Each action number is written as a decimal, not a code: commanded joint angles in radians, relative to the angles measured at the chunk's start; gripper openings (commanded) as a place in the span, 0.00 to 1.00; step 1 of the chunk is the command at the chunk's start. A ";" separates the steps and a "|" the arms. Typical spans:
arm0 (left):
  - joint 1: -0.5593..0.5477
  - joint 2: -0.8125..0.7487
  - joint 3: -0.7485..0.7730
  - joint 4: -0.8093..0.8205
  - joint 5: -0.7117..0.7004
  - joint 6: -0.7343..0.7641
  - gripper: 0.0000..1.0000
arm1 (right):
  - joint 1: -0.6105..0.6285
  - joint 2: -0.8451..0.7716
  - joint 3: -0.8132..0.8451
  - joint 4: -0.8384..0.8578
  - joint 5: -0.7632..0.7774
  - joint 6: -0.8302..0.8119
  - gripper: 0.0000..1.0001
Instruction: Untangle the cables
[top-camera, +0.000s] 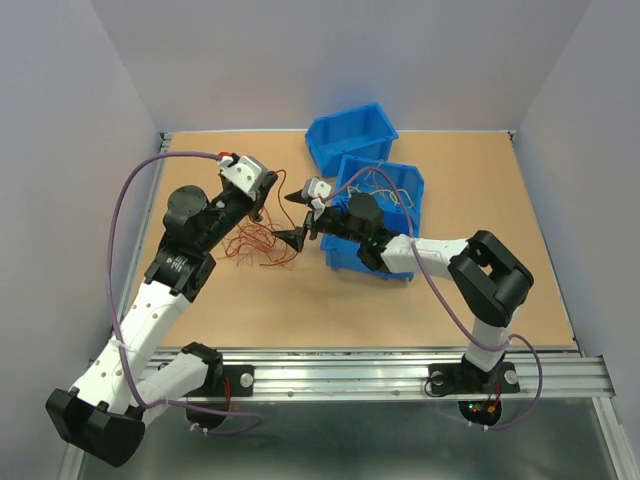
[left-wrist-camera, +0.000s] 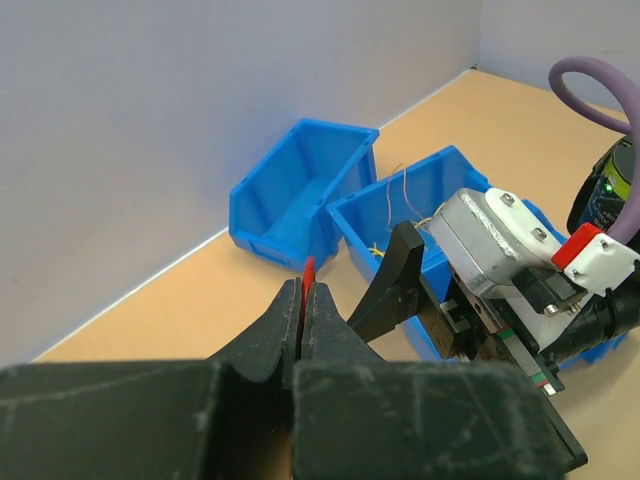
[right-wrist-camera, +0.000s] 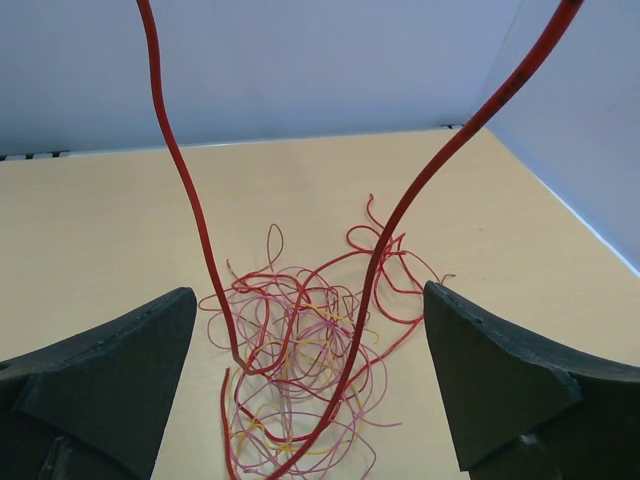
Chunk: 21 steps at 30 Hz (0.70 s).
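Two blue bins on tan tabletop (top-camera: 300, 310), toward far edge. Far bin (top-camera: 352, 132) angled, just beside near bin (top-camera: 400, 185). Metal rail (top-camera: 350, 378) along near edge. Plain pale walls (top-camera: 330, 60) around.

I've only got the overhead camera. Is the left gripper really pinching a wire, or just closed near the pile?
Observer: The left wrist camera shows the left gripper shut on one red wire, its end poking up between the fingertips.
Operator: What about the right gripper?
Observer: Its wrist camera shows the right gripper wide open. Two red strands rise between its fingers, touching neither.
Operator: What's beneath it?
Observer: Yellow wires are mixed into the red tangle lying on the table.
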 joint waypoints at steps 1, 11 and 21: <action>0.003 -0.033 0.007 0.044 0.044 0.015 0.00 | -0.003 -0.046 -0.008 0.013 0.029 -0.014 1.00; 0.003 -0.008 0.025 -0.001 0.156 0.038 0.00 | -0.092 -0.008 0.029 0.008 -0.233 0.054 1.00; 0.003 -0.010 0.030 -0.010 0.184 0.037 0.00 | -0.092 0.029 0.072 -0.006 -0.395 0.068 1.00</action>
